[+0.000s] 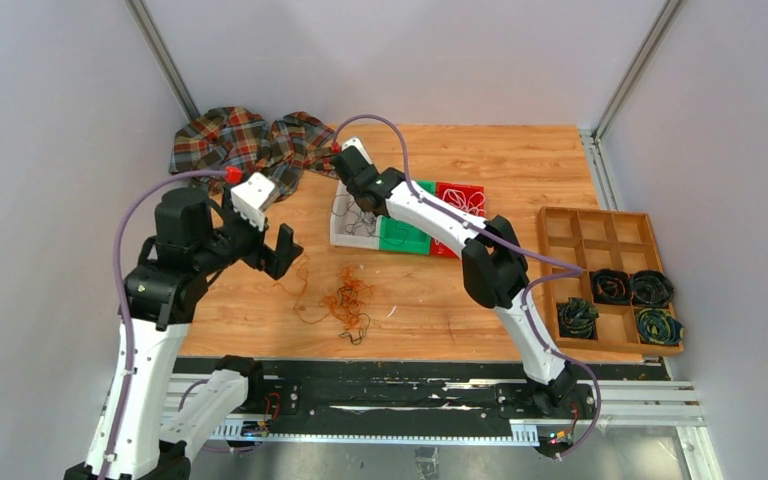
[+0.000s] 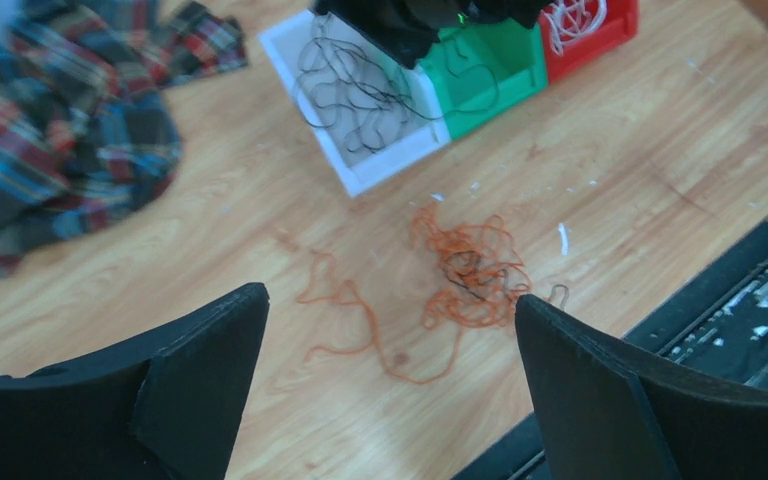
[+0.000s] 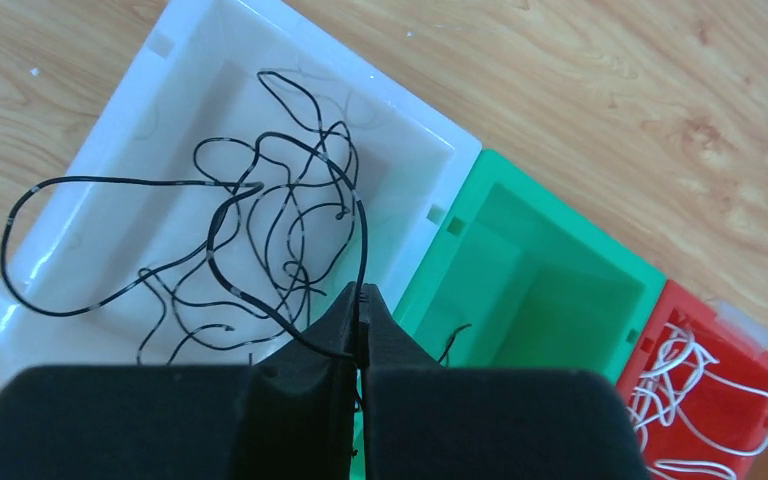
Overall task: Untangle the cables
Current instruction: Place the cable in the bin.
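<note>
A tangle of thin orange-brown cables [image 1: 347, 298] with some black strands lies on the table, also in the left wrist view [image 2: 470, 268]. My left gripper [image 1: 272, 250] is open and empty, above and left of the tangle [image 2: 388, 310]. My right gripper [image 1: 345, 165] is shut on a black cable [image 3: 290, 240] over the white bin [image 3: 90, 330], where several black cables lie. The jaws [image 3: 361, 292] pinch the strand between them. White cables [image 3: 695, 385] lie in the red bin [image 1: 460, 198].
A green bin [image 1: 400, 233] sits between the white bin [image 1: 343, 238] and the red one. A plaid cloth [image 1: 245, 140] lies at the back left. A wooden compartment tray [image 1: 600, 275] with dark rolled coils stands at the right. A black rail [image 1: 380, 385] runs along the near edge.
</note>
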`<act>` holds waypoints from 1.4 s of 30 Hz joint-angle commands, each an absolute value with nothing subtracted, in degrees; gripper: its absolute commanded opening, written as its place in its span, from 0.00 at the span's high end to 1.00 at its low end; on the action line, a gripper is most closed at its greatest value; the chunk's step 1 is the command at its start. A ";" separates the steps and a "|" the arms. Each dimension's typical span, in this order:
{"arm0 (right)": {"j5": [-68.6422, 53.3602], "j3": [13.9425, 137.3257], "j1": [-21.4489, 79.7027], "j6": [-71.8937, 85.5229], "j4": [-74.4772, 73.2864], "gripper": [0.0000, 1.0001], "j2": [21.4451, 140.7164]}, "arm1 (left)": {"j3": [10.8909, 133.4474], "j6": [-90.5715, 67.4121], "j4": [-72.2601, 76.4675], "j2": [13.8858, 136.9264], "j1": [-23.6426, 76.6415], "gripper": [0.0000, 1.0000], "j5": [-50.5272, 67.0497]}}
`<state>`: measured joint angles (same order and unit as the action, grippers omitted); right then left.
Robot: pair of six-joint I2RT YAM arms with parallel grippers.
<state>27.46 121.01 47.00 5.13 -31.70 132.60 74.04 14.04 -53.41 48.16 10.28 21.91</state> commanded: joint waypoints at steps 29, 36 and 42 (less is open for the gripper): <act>20.47 132.60 44.29 26.40 -40.61 1.00 141.28 | 64.13 11.37 -43.98 51.85 9.40 0.02 27.33; 22.37 130.35 44.55 21.97 -36.65 0.68 140.04 | 67.65 15.20 -48.11 53.20 9.40 0.02 22.63; 19.63 126.24 44.48 18.58 -34.01 0.41 134.14 | 71.15 16.89 -50.29 55.10 9.32 0.02 23.15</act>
<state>19.79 128.75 44.75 21.58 -35.68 140.25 67.55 14.68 -47.70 53.80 9.89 23.24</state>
